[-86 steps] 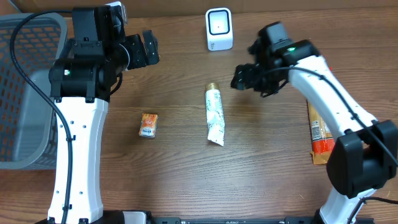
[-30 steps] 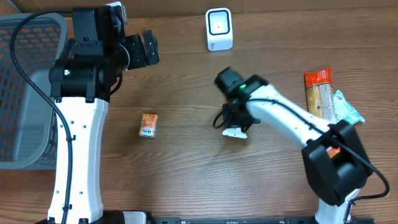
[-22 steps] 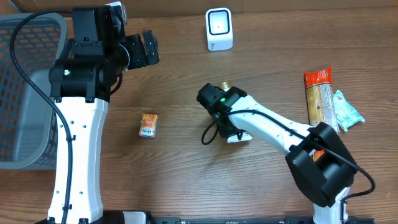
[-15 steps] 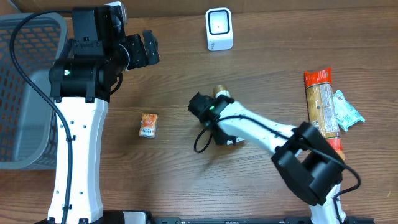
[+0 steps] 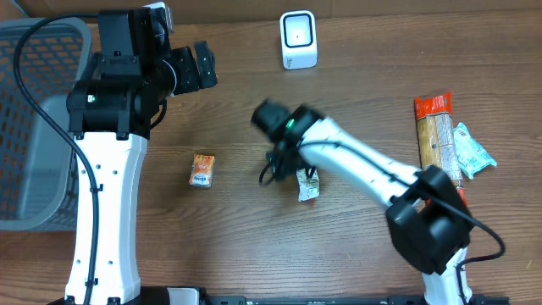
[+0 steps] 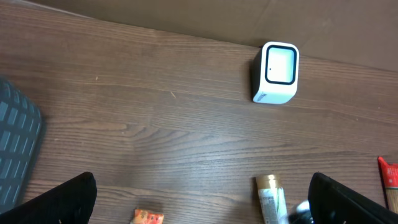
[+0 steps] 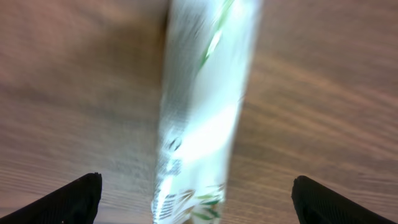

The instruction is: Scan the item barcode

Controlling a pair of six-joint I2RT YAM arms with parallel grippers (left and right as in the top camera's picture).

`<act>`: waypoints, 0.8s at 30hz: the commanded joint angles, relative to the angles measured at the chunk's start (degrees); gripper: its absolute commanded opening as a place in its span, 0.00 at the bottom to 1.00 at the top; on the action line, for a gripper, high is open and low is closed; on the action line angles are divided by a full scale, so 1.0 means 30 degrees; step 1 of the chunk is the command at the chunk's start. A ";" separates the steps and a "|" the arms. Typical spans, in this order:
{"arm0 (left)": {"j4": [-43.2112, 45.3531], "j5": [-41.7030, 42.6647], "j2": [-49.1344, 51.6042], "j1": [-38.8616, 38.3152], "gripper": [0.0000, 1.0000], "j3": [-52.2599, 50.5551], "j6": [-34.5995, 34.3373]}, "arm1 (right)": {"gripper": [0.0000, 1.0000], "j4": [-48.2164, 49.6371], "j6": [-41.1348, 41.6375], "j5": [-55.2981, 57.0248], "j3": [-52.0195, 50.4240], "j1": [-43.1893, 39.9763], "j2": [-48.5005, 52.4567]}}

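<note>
Just beneath the right gripper lies the tube.

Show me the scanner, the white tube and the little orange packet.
scanner (image 5: 298,34): overhead view, its screen face.
white tube (image 7: 202,112): right wrist view, mid-body.
orange packet (image 5: 201,170): overhead view, its centre.

Soft, even light from above leaves only faint shadows on the wooden surface, and the left wrist view is sharp, with the scanner showing a bright white face. Motion blur smears the far end of the right arm in the overhead view and streaks the whole right wrist view, where glare washes the tube pale.
</note>
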 commanded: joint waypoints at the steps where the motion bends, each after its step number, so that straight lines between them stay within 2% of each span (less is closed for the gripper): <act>1: 0.0022 0.0146 0.0036 0.0102 1.00 0.0058 0.0299 | 1.00 -0.0357 -0.1158 -0.3730 0.1239 -0.1785 -0.0984; 6: 0.0022 0.0146 0.0036 0.0102 1.00 0.0058 0.0299 | 1.00 -0.0102 -0.3526 -0.9617 0.0401 -0.4000 -0.0882; 16: 0.0022 0.0146 0.0036 0.0102 1.00 0.0058 0.0306 | 0.99 0.3279 -0.4102 -1.2080 -0.4408 -0.4262 -0.0852; 21: 0.0022 0.0146 0.0036 0.0102 1.00 0.0058 0.0306 | 0.86 0.5807 -0.3344 -1.2101 -0.6535 -0.4284 -0.0852; 24: 0.0022 0.0146 0.0036 0.0102 1.00 0.0058 0.0299 | 0.68 0.6652 -0.3147 -1.2109 -0.7227 -0.4299 -0.0852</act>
